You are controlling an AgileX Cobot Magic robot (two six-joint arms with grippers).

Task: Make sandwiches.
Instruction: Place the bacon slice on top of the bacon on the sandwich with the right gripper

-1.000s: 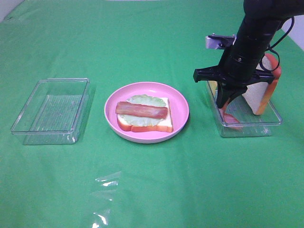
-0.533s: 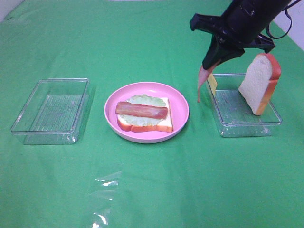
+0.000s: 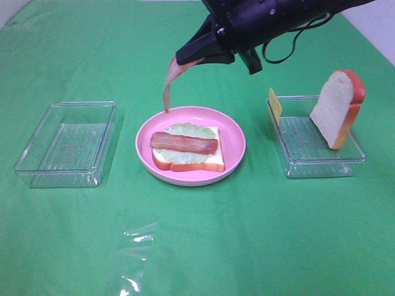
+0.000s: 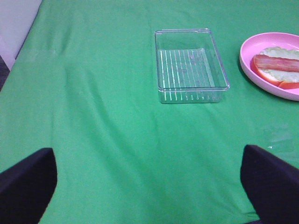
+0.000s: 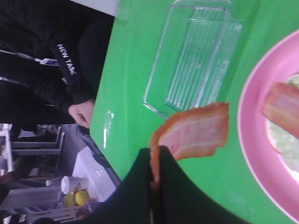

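At the far left of the green cloth (image 3: pixel 259 240), a clear tray (image 3: pixel 65 145) is sitting with nothing showing inside it. My left gripper (image 4: pixel 148 161) is hovering well short of that tray, its two dark fingers spread wide and gripping nothing.

Toward the middle, a round pink plate (image 3: pixel 234 132) is holding the half-built sandwich (image 3: pixel 185 151). One white bread slice is lying flat, with pale lettuce on it and one bacon strip lying across the lettuce.

My right gripper (image 3: pixel 180 60) is reaching across the middle. Its fingers are pressing together on one end of a second bacon strip (image 3: pixel 168 83), which is dangling straight down. The free end is hanging by the plate's far left rim, though I cannot tell how high above it. In the right wrist view the second bacon strip (image 5: pixel 196 133) is curling away from the pinch.

I am judging this strip to be light, thin and floppy, likely to swing. Gripping it at one end is suiting it, and I am expecting to drape it free end first rather than drop it.

At the right, another clear tray (image 3: pixel 318 165) is holding a small yellow cheese square (image 3: pixel 274 105), standing on edge against the wall nearest the plate. An upright bread slice (image 3: pixel 336 108) is leaning at the tray's far end. I am guessing the bread is light and fairly stiff, best taken by its top crust. The cheese is thin and looks best pinched by its exposed upper edge.
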